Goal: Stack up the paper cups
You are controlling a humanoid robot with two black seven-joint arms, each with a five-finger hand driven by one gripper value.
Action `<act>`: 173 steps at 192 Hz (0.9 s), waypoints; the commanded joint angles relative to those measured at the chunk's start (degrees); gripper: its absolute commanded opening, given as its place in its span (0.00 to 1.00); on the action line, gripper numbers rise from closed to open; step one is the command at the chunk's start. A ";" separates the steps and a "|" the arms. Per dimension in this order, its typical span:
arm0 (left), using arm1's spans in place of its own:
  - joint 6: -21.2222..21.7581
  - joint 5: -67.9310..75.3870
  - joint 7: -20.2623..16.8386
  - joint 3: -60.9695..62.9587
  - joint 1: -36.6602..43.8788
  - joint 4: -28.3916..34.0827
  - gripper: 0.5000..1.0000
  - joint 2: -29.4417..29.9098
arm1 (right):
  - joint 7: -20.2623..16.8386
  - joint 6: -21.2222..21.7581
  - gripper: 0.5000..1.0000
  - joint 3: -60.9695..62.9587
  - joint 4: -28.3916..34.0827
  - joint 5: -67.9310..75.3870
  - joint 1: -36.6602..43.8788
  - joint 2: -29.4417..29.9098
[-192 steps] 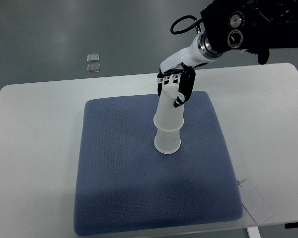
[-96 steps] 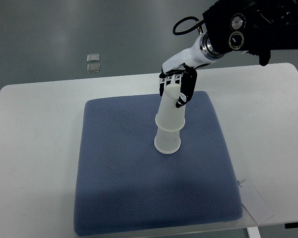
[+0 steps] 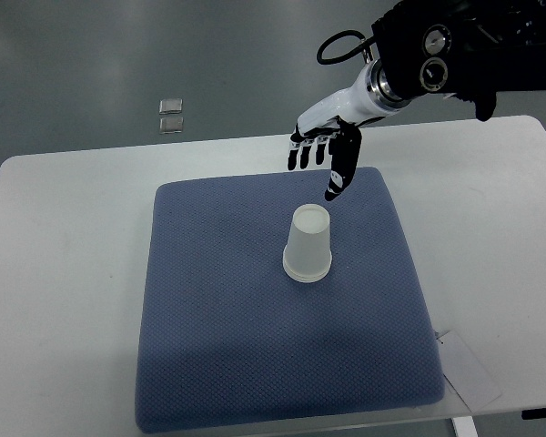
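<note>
Wide white rectangular tabletop point(image 3: 64, 273) with rounded corners, filling most of the view over a grey floor. Spread across the middle of it, a large dark-blue textured square mat point(image 3: 218, 346), reaching almost to the near edge. Beyond the mat's far right corner, a bulky black arm housing point(image 3: 464, 45) with round silver fittings, entering from the right edge and tapering to a white wrist section with a looped black cable. At the end of that wrist, the right hand point(image 3: 323, 150), white-backed with black fingers point(image 3: 337, 177), raised above the far edge of the mat, spread loose with the digits pointing down and toward the near side, gripping nothing, clear of the cups below. Near the mat's centre, just on the near side of the hand, a stack of white paper cups point(image 3: 308, 244), upside down, flat round base upward, wide rim resting on the mat; upright, and from this steep angle reading as nearly one cup, so number of cups in the stack not discernible. At the near right corner of the tabletop, a thin clear sheet point(image 3: 469, 369) lying partly under the mat's edge. On the floor past the far left of the tabletop, two small pale square tiles point(image 3: 171, 114), one just behind the other.
</note>
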 commanded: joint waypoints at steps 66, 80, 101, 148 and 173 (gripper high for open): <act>0.00 0.00 0.00 0.00 0.00 0.00 1.00 0.00 | 0.51 -1.50 0.67 1.32 -3.34 0.53 -2.98 -3.85; 0.00 0.00 0.00 0.00 0.00 0.00 1.00 0.00 | 0.60 -2.64 0.67 4.92 -5.53 2.11 -6.23 -5.61; 0.00 0.00 0.00 0.00 0.00 0.00 1.00 0.00 | 0.60 -5.98 0.67 12.13 -8.35 5.80 -13.80 -9.48; 0.00 0.00 0.00 0.00 0.00 0.00 1.00 0.00 | 4.56 -14.94 0.66 37.00 -14.15 13.10 -36.65 -14.57; 0.00 0.00 0.00 0.00 0.00 0.00 1.00 0.00 | 7.28 -17.67 0.66 52.37 -17.66 19.42 -48.95 -14.49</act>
